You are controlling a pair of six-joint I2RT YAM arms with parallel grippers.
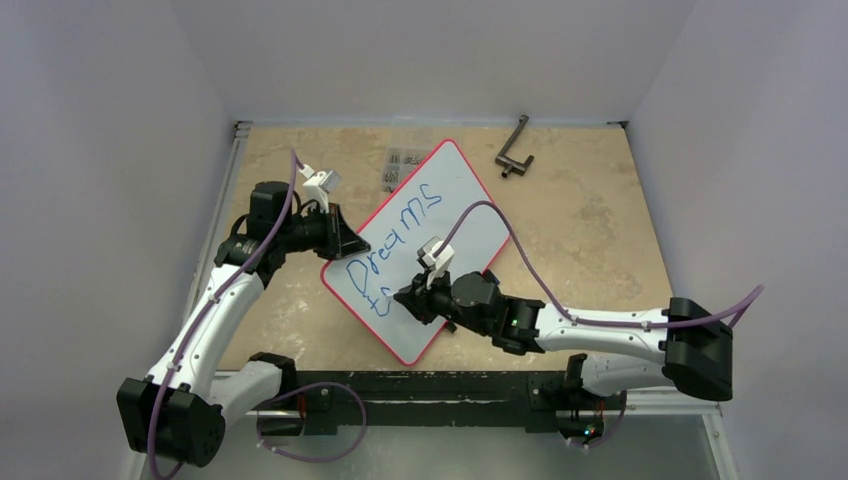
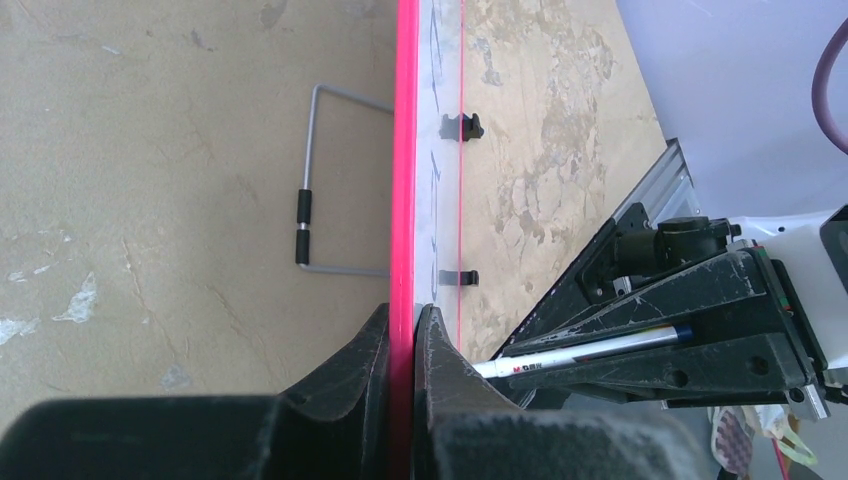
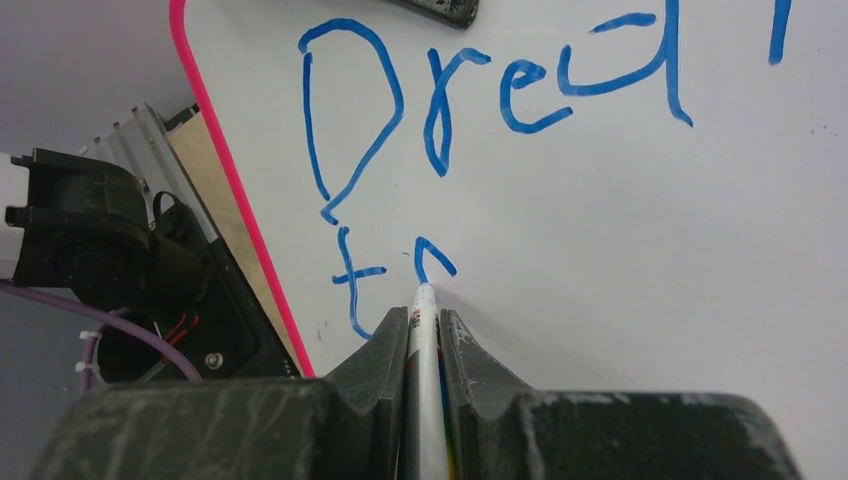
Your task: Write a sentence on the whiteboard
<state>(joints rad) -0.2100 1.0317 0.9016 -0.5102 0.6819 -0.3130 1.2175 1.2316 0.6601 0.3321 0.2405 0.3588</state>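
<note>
- Writing the second line is the step in hand: the sentence (image 1: 395, 235) reads "Dreams" in blue, with only a "t" and the start of one more letter beneath it.
- The right gripper (image 3: 424, 318) is clamped on a slim white marker (image 3: 424, 335), whose tip touches the board.
- The left gripper (image 2: 408, 320) is closed on the red rim at the board's left edge.
- The whiteboard (image 1: 440, 215) sits mid-table, set diagonally from near centre to far.
- Next move, as judged: finish the letter with light, steady tip contact and work toward the far right while the left hold stays firm.
- The board is glossy, smooth and round-cornered. The table (image 1: 600, 230) is mottled beige and matte.
</note>
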